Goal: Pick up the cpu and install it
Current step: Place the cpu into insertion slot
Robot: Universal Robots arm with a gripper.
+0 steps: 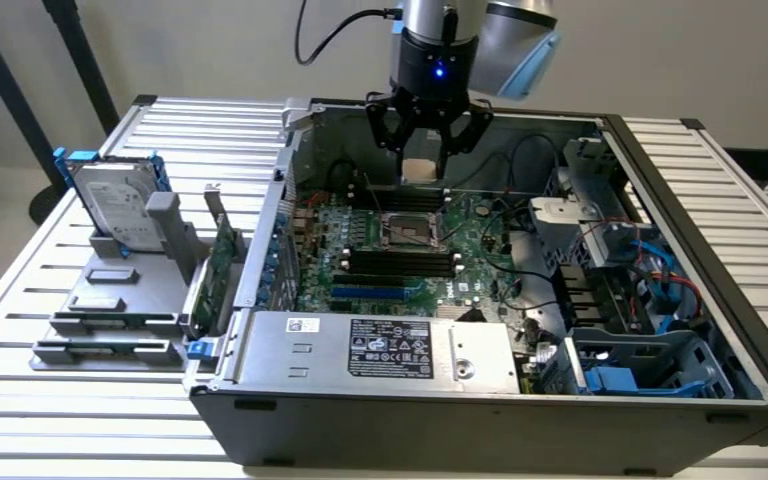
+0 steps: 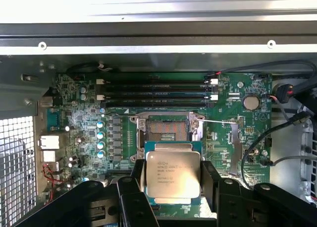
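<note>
robotics lab, robot arm [image 1: 440,40], opened computer case [image 1: 491,432]

Upright arm [image 1: 435,40], claw [image 1: 422,168] pointed down, fingers [image 2: 212,185] tight on the cpu [image 2: 173,173].

Computer case [image 1: 424,432] stands on the bench [image 1: 91,410], toward the exterior view's right edge. Parts holder [image 1: 117,300] sits beside it toward the exterior view's left edge, with the hard drive [image 1: 115,205] upright at its far end. In the case, the motherboard [image 1: 478,270] [image 2: 89,118] lies on the floor. The cpu socket [image 1: 408,232] [image 2: 167,130] is at its middle, with memory slots [image 1: 391,262] [image 2: 158,90] just beside. Power supply [image 1: 384,350] lies along the near wall. Drive bay [image 1: 638,365] occupies the near corner at the exterior view's right. Gripper [image 1: 423,163] [image 2: 173,180] hangs over the board by the socket, with the cpu [image 1: 420,168] [image 2: 172,173] clasped between its fingers, clear of the socket.
</note>
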